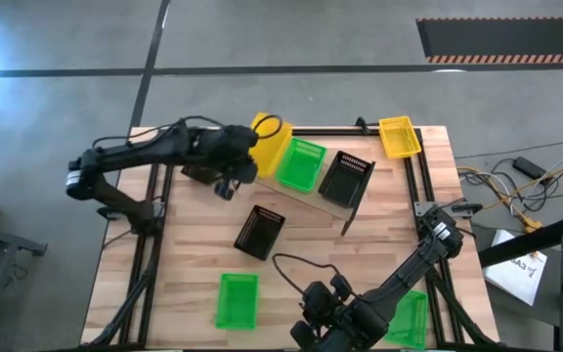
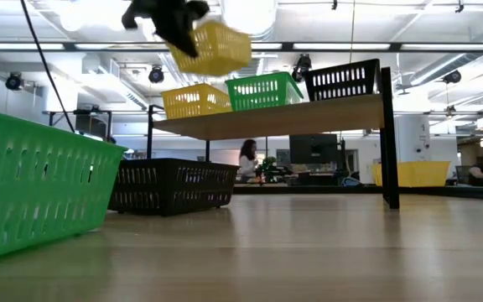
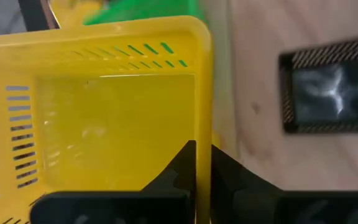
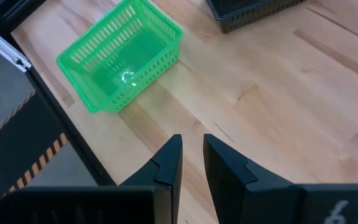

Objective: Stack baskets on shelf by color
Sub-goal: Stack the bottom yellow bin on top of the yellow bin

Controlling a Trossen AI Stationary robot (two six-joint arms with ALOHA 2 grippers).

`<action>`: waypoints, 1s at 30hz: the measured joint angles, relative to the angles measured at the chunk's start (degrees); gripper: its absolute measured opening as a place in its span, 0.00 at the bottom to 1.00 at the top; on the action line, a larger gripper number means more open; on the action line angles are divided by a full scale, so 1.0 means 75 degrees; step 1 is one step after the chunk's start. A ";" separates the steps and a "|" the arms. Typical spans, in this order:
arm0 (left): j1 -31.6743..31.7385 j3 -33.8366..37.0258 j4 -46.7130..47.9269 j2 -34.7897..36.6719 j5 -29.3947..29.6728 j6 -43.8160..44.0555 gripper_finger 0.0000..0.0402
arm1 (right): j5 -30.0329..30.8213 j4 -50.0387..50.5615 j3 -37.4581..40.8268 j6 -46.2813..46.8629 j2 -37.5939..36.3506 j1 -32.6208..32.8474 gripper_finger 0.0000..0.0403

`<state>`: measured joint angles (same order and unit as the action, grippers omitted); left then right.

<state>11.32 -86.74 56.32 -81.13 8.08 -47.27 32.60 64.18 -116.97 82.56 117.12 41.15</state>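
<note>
Holding a yellow slatted plastic basket (image 2: 212, 47) in the air above the light wood shelf (image 2: 309, 115) on thin black legs.

My left gripper (image 3: 202, 163) is pinched tight on the basket's rim, fingers either side of the wall. On the shelf sit another yellow basket (image 2: 195, 101), a green one (image 2: 262, 91) and a black one (image 2: 342, 80), side by side. My right gripper (image 4: 191, 163) waits low over the tabletop (image 4: 278, 99), fingers slightly apart and empty, near a green basket (image 4: 122, 59).

3 yel (image 1: 399, 137), 3 grn (image 1: 301, 166), 2 blk (image 1: 259, 232)
</note>
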 joint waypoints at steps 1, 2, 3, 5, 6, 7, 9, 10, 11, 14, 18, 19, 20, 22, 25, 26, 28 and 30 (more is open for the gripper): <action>0.0131 0.0003 0.0020 -0.0095 0.0014 -0.0112 0.00 | 0.0003 -0.0003 0.0000 0.0010 0.0000 0.0000 0.14; 0.0231 0.0003 0.0020 -0.0178 0.0014 -0.0186 0.00 | 0.0002 -0.0003 0.0000 0.0012 0.0000 0.0000 0.14; 0.0319 0.0003 0.0029 -0.0238 0.0056 -0.0239 0.00 | 0.0003 -0.0006 0.0000 0.0013 0.0000 0.0000 0.14; 0.0431 0.0005 0.0092 -0.0328 0.0289 -0.0398 0.00 | 0.0003 -0.0006 0.0000 0.0012 0.0000 0.0000 0.14; 0.0462 0.0003 0.0147 -0.0355 0.0441 -0.0505 0.00 | 0.0003 -0.0006 0.0000 0.0012 0.0000 0.0000 0.14; 0.0492 0.0004 0.0201 -0.0374 0.0560 -0.0595 0.00 | 0.0003 -0.0003 0.0000 0.0011 0.0000 -0.0003 0.14; 0.0525 0.0003 0.0292 -0.0381 0.0615 -0.0735 0.00 | 0.0038 -0.0003 0.0000 -0.0012 0.0000 -0.0003 0.14; 0.0532 0.0003 0.0359 -0.0381 0.0615 -0.0758 0.00 | 0.0066 -0.0003 0.0000 -0.0046 0.0000 -0.0003 0.14; 0.0545 0.0003 0.0463 -0.0381 0.0609 -0.0777 0.00 | 0.0072 -0.0002 0.0000 -0.0090 0.0000 -0.0003 0.14; 0.0570 0.0012 0.0669 -0.0381 0.0604 -0.0781 0.00 | 0.0082 0.0004 0.0000 -0.0198 0.0000 -0.0003 0.14; 0.0599 0.0022 0.0841 -0.0406 0.0573 -0.0769 0.00 | 0.0111 0.0019 0.0000 -0.0368 0.0000 -0.0016 0.14; 0.0598 0.0034 0.0843 -0.0417 0.0561 -0.0768 0.00 | 0.0137 0.0020 0.0000 -0.0393 0.0000 -0.0020 0.14; 0.0596 0.0052 0.0829 -0.0438 0.0547 -0.0768 0.00 | 0.0184 0.0026 0.0000 -0.0416 0.0000 -0.0020 0.14; 0.0593 0.0086 0.0831 -0.0488 0.0519 -0.0766 0.00 | 0.0279 0.0029 0.0000 -0.0420 0.0000 -0.0020 0.14; 0.0596 0.0117 0.0848 -0.0601 0.0522 -0.0759 0.00 | 0.0286 0.0032 0.0000 -0.0443 0.0000 -0.0020 0.14; 0.0596 0.0117 0.0842 -0.0644 0.0523 -0.0757 0.00 | 0.0285 0.0032 0.0000 -0.0443 0.0000 -0.0020 0.14; 0.0596 0.0117 0.0840 -0.0692 0.0525 -0.0745 0.00 | 0.0286 0.0032 0.0000 -0.0443 0.0000 -0.0020 0.14; 0.0596 0.0117 0.0831 -0.0710 0.0525 -0.0742 0.00 | 0.0283 0.0032 0.0000 -0.0443 0.0000 -0.0020 0.14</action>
<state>15.79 -85.86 62.55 -86.46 12.01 -52.84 34.72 64.42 -116.97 79.24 117.12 40.99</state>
